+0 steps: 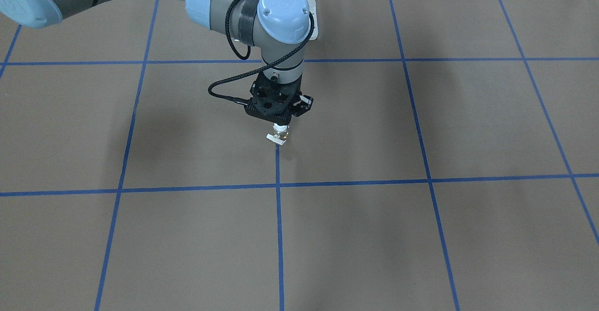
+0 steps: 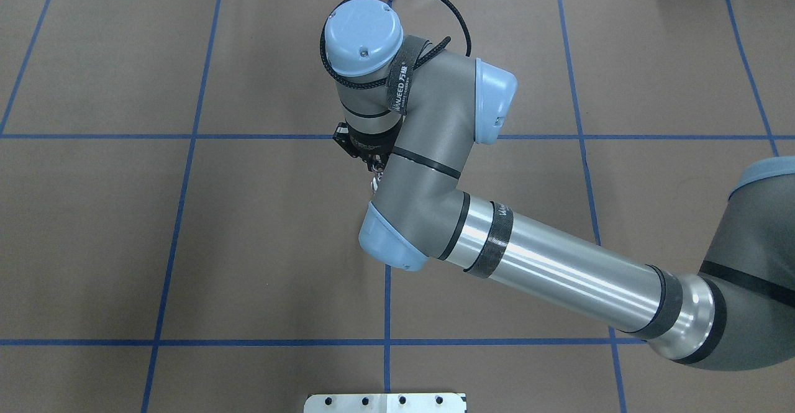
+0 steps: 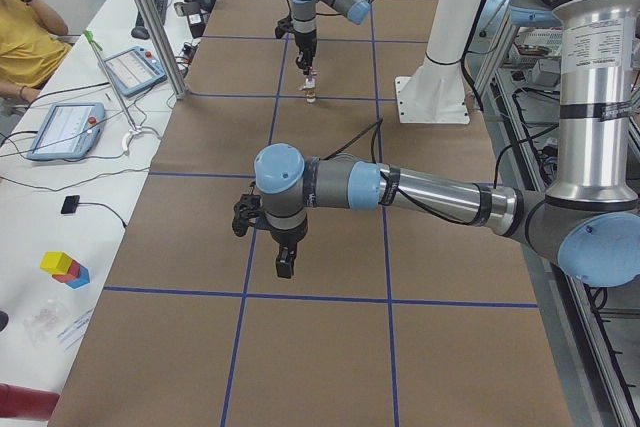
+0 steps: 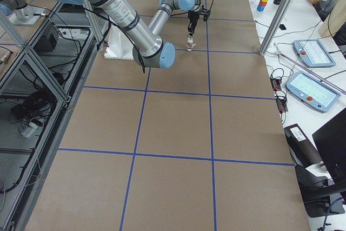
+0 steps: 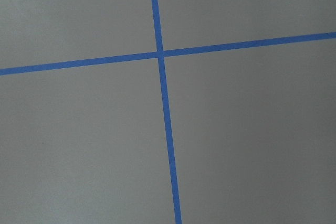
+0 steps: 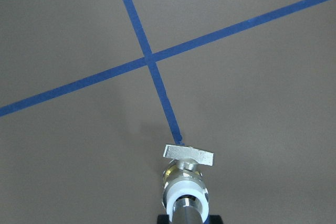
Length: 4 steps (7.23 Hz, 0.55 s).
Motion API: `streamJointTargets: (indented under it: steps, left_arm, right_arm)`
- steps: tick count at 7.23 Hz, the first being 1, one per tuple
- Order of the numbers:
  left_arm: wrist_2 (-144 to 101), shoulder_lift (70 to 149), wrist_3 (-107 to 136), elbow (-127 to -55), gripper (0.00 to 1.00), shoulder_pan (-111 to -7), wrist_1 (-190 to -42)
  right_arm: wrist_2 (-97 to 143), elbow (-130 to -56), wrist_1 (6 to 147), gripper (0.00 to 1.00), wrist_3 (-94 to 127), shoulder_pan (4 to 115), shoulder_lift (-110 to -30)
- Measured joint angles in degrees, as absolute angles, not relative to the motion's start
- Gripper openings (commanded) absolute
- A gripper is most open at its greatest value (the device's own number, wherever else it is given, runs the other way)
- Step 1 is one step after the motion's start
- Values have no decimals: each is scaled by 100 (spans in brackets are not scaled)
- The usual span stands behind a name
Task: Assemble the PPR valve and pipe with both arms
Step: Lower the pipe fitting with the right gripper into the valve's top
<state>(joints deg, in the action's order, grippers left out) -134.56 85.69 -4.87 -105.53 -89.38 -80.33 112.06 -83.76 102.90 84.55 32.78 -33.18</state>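
My right gripper (image 1: 280, 121) points straight down over the middle of the table, shut on the silver pipe (image 6: 184, 212). The pipe's lower end sits in the white collar of the PPR valve (image 6: 185, 182). The valve (image 1: 279, 133) hangs upright below the fingers, brass body and flat tab lowest, well above the paper. In the overhead view my forearm hides most of it. My left gripper (image 3: 285, 263) shows only in the exterior left view, pointing down over bare table, far from the valve. I cannot tell whether it is open.
Brown paper with a blue tape grid (image 1: 278, 185) covers the table. The white pedestal (image 3: 440, 77) stands at the robot's side. A side desk holds tablets (image 3: 65, 130) and coloured blocks (image 3: 65, 269), and an operator sits beside it.
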Motion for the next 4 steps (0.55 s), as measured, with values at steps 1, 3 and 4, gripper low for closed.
streamJointTargets:
  steps: [1,3,4]
  left_arm:
    - [-13456,8569,-487,-10552,100,-8938,-8033]
    - [-13456,8569,-491,-10551,100,-8937,-8033]
    - [-13456,8569,-492,-10551,100,-8934,-8033]
  right_arm:
    - [11206,-8373,10290,0,8455,3274,-3330]
    - [11206,-8373,10284,0,8429,3270,-3355]
    - [11206,-8374,10284,0,8401,3270,-3367]
